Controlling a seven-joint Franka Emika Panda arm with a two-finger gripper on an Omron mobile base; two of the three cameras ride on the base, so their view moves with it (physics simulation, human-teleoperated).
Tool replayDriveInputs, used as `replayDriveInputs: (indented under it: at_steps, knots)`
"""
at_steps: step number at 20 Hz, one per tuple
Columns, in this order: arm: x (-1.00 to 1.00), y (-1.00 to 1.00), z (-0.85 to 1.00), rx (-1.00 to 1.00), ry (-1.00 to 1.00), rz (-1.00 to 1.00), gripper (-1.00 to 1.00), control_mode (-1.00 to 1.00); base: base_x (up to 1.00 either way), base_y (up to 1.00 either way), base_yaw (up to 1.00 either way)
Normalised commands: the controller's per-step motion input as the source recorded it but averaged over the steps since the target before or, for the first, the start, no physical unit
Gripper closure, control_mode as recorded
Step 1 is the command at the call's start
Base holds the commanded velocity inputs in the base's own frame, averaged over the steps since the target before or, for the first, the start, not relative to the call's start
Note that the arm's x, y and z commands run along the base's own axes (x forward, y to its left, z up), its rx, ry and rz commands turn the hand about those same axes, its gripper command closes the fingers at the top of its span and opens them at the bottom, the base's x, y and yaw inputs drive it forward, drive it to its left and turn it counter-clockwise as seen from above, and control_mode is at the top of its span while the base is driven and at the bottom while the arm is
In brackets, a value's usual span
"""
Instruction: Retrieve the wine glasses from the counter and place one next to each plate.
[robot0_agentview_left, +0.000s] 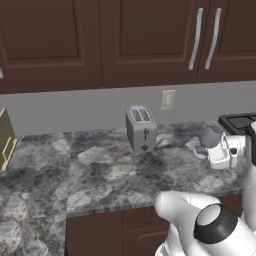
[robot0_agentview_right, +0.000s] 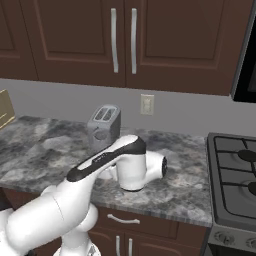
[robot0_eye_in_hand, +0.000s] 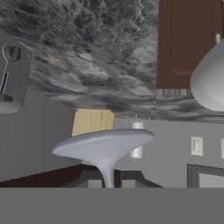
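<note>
One wine glass (robot0_eye_in_hand: 105, 144) fills the middle of the hand view. Its round foot points away from the hand and its thin stem runs down between the jaws, whose tips are hidden. My gripper (robot0_agentview_left: 220, 154) hovers low over the grey marbled counter (robot0_agentview_left: 110, 170) at its right end, shut on that glass. That same glass (robot0_eye_in_hand: 211, 83) is seen as a grey rounded shape just left of the hand. In the right base view the arm's white forearm (robot0_agentview_right: 131, 167) covers the hand. The plates are out of view.
A silver two-slot toaster (robot0_agentview_left: 141, 127) stands at the back of the counter, left of the hand. A wooden knife block (robot0_agentview_left: 6, 140) is at the far left. The black stove (robot0_agentview_right: 235, 165) borders the counter on the right. Dark cabinets hang above.
</note>
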Motion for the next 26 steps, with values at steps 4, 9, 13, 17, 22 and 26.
replayDriveInputs:
  at_steps: [4, 9, 13, 17, 22, 26]
  knots:
    - [-0.63, 0.0, 0.49, 0.0, -0.09, 0.0, 1.0, -1.0, 0.0, 0.0, 0.0]
    - [-0.56, 0.06, 0.46, 0.0, -0.08, 0.0, 1.0, -1.0, 0.0, 0.0, 0.0]
    - [-0.56, 0.03, 0.58, 0.0, -0.09, 0.0, 1.0, -1.0, 0.0, 0.0, 0.0]
    - [-0.76, -0.01, 0.69, 0.0, -0.17, 0.0, 1.0, -1.0, 0.0, 0.0, 0.0]
    - [-0.54, 0.0, 0.31, 0.0, -0.08, 0.0, 1.0, 1.0, -0.24, 0.0, 0.0]
    - [0.0, 0.0, 0.0, 0.0, 0.0, 0.0, 1.0, 1.0, -0.12, -0.16, -0.17]
